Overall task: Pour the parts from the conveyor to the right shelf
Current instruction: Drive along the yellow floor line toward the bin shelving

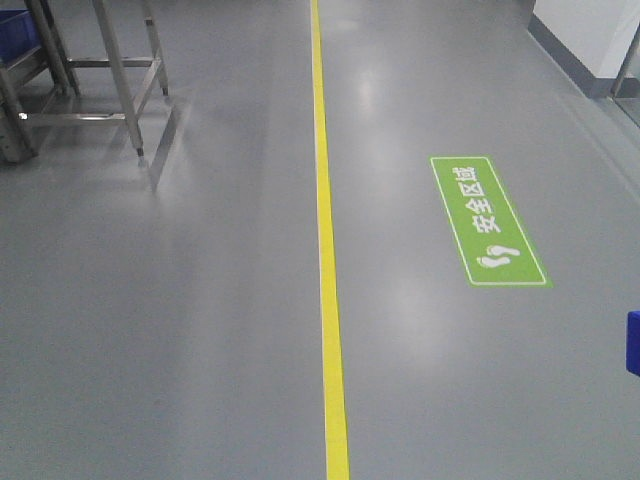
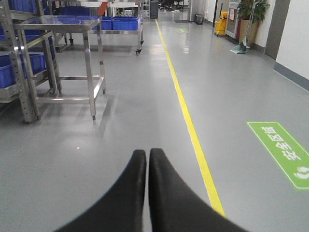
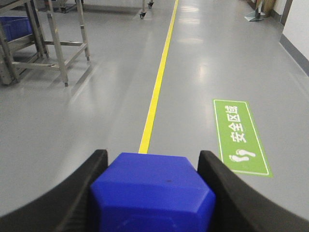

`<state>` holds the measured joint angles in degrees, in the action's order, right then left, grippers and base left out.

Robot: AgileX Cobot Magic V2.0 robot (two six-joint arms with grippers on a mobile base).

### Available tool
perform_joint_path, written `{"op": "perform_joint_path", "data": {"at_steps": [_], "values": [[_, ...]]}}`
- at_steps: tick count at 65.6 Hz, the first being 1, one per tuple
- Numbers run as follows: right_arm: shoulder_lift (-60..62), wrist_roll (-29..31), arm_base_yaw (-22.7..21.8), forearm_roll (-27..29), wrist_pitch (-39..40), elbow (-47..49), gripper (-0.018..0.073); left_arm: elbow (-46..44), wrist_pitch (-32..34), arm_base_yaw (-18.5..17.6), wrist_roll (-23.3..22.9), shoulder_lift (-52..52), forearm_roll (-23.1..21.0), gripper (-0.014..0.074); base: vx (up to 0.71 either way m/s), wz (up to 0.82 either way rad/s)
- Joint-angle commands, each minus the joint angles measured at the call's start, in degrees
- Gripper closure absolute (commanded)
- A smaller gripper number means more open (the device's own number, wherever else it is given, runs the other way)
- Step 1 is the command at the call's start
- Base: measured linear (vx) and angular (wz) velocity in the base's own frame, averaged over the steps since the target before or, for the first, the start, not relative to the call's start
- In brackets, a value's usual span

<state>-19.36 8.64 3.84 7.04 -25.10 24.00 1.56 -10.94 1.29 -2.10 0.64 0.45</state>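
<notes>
A bright-blue boxy part (image 3: 152, 188) sits between the black fingers of my right gripper (image 3: 153, 154), which is shut on it above the grey floor. A sliver of that blue part (image 1: 633, 343) shows at the right edge of the front view. My left gripper (image 2: 147, 152) is shut, fingertips together, with nothing in it. A steel rack with blue crates (image 2: 19, 67) stands far left; I cannot tell whether it is the right shelf. The conveyor is out of view.
A yellow floor line (image 1: 326, 260) runs straight ahead. A green floor sign (image 1: 487, 220) lies to its right. A steel table frame (image 2: 63, 29) stands at the left, with more blue crates (image 2: 120, 22) on a wheeled cart behind. A wall (image 1: 590, 35) runs along the right.
</notes>
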Motion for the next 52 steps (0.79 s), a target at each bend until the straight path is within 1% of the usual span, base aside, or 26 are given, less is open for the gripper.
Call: {"op": "perform_joint_path", "data": {"at_steps": [1, 27, 52], "values": [[-0.3, 0.0, 0.0, 0.0, 4.5, 1.7, 0.0564, -1.1, 4.1, 0.2, -0.5, 0.7, -0.5, 0.0603, 0.67, -0.05], [-0.3, 0.0, 0.0, 0.0, 4.4, 1.7, 0.0564, -1.1, 4.1, 0.2, -0.5, 0.7, -0.5, 0.0603, 0.67, -0.08], [-0.3, 0.0, 0.0, 0.0, 4.4, 1.7, 0.0564, -1.1, 4.1, 0.2, -0.5, 0.7, -0.5, 0.0603, 0.71, 0.02]]}}
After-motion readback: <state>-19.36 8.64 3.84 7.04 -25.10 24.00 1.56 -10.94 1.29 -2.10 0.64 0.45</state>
